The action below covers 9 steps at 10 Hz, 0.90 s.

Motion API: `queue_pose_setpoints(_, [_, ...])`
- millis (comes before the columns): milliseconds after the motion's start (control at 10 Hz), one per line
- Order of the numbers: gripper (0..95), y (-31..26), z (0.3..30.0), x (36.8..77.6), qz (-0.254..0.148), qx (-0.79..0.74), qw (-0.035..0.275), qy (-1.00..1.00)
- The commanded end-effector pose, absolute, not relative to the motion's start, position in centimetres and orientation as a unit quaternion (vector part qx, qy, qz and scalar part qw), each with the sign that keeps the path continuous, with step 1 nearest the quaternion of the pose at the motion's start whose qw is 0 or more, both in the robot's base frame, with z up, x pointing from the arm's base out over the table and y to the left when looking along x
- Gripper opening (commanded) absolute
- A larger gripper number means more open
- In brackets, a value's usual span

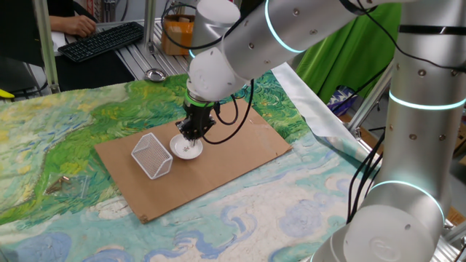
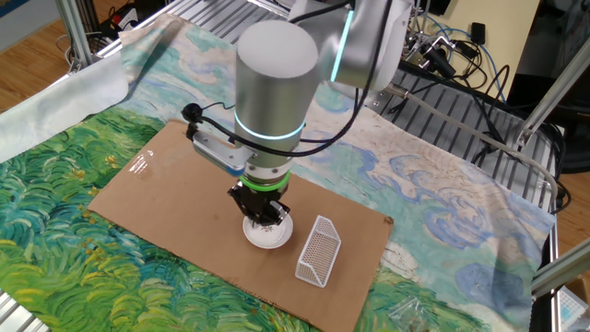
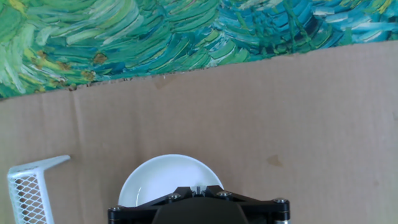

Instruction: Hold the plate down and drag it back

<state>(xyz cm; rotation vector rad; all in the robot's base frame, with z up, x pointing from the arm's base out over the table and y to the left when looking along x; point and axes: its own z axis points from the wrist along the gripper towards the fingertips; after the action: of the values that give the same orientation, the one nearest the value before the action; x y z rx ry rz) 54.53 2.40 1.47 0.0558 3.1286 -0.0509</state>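
Note:
The plate point(image 1: 187, 149) is a small round white dish lying on a brown cardboard sheet point(image 1: 240, 145). My gripper point(image 1: 191, 135) points straight down onto it, jaws shut together, tips on the dish's inner surface near its middle. In the other fixed view the plate point(image 2: 268, 234) shows under the gripper point(image 2: 262, 219). In the hand view the plate point(image 3: 160, 178) fills the lower middle, and the gripper point(image 3: 198, 188) tips meet over it with nothing between them. The hand's black body hides the near part of the dish.
A white wire-mesh basket point(image 1: 152, 155) lies on its side just left of the plate, close to its rim point(image 2: 317, 251) point(image 3: 28, 190). A painted cloth point(image 1: 65, 138) lies under the cardboard point(image 3: 280, 112). A shiny metal bowl point(image 1: 155, 74) and a keyboard point(image 1: 102, 40) sit at the back.

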Motion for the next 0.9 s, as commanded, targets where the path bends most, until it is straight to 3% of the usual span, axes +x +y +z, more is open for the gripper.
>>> queue_pose_setpoints(100, [0.0,2.30,1.62,54.49,-0.028,0.015,0.006,0.999])
queue_pose_setpoints(900, [0.0,2.28,1.69,54.50,-0.050,0.012,0.007,0.999])
